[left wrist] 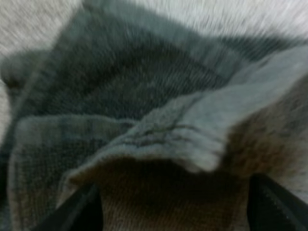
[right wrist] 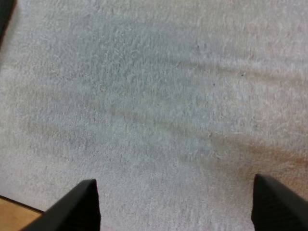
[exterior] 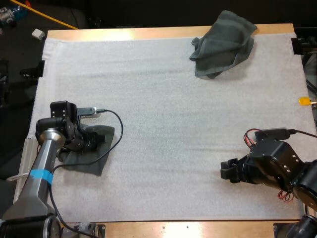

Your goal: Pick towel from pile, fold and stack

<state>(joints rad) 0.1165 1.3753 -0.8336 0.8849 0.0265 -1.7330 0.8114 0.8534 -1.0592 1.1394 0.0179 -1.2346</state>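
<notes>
A crumpled dark grey-green towel lies at the mat's far edge, right of centre. A second towel lies flat at the near left of the mat. My left gripper is down on this towel. In the left wrist view its fingers stand wide apart, with a raised fold of the towel bunched just ahead of the gripper. My right gripper hovers open over bare mat at the near right, its fingers apart with nothing between them in the right wrist view.
The white mat covers most of the wooden table. Wide bare mat lies between the two towels and between the arms. A strip of the table's wood shows beside the right gripper.
</notes>
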